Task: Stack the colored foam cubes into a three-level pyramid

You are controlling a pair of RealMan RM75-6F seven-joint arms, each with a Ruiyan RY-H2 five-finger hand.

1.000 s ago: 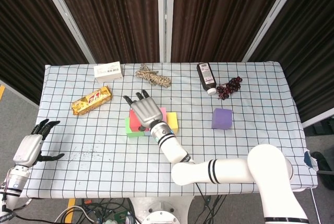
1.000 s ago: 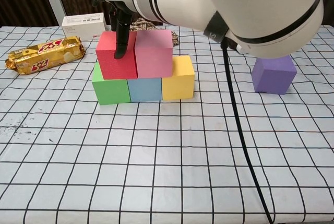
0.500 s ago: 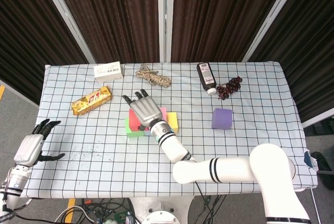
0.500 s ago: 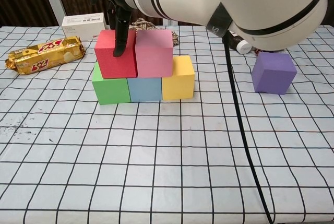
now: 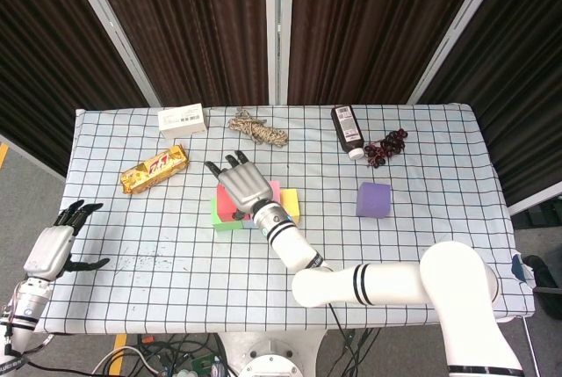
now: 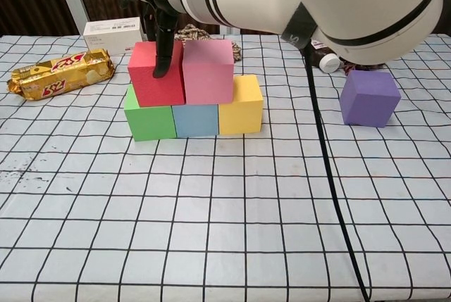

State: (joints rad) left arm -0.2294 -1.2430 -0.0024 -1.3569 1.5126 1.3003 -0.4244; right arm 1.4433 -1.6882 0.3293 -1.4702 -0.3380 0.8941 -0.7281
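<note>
- Since a second ago your right hand [image 5: 244, 185] has barely shifted, a touch toward the far left over the stack; the cubes sit as they did, and your left hand [image 5: 54, 248] has stayed off the table's near-left corner.
- Your left hand holds nothing, its dark fingers [image 5: 77, 211] spread apart.
- Bottom row, in the chest view: green cube [image 6: 149, 117], blue cube [image 6: 195, 120] and yellow cube [image 6: 242, 107] side by side and touching, the row's long axis running left to right across the checked tablecloth [image 6: 225, 217].
- Second level: red cube [image 6: 151, 75] and pink cube [image 6: 208, 70] touching, faces square to the row below. The foam looks matte with soft edges.
- Your right hand lies over the red and pink cubes, fingers spread and pointing away from you; one dark finger [image 6: 163, 48] hangs down the red cube's front face, touching it. It grips nothing.
- The purple cube [image 6: 369, 98] sits alone, well apart to the right.
- Farther back: a shiny gold snack packet [image 6: 60, 73], a white carton [image 6: 112, 34], a coil of rope [image 5: 257, 129], a dark bottle [image 5: 347, 128] lying down and a bunch of dark red grapes.
</note>
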